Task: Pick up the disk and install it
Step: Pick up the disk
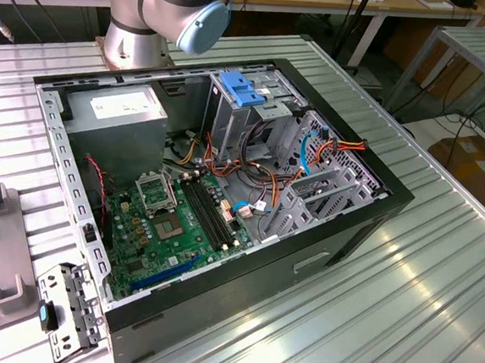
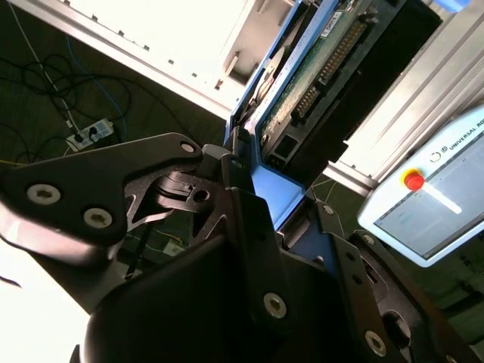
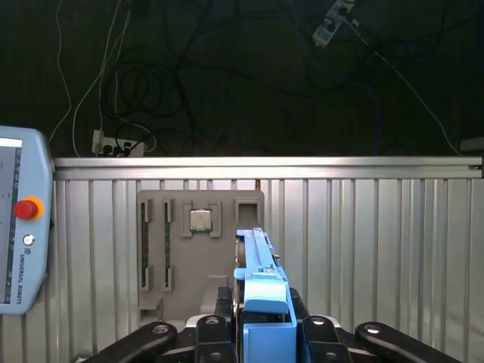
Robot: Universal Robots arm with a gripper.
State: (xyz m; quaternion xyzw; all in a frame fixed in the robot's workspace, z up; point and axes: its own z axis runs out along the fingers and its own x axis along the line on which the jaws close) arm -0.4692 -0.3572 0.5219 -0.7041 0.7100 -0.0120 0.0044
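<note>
Claw (image 3: pixel 265 336) opening on disk (image 3: pixel 262 276); blue rail between jaws, drive edge-on, projecting ahead of fingertips. Grey fixture plate (image 3: pixel 170 249) on surface (image 3: pixel 363 249) beyond. Judgement: grip loosening, disk held square, clear of cables (image 1: pixel 270 163) in computer case (image 1: pixel 339 241).

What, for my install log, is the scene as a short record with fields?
gripper: opening on the disk
disk: held in the gripper, blue rail and circuit board showing
case: open on the table, motherboard exposed
cage: metal, blue tab on top, inside the case
tray: grey, holds a chip
status: disk picked up, not yet in the case
</note>
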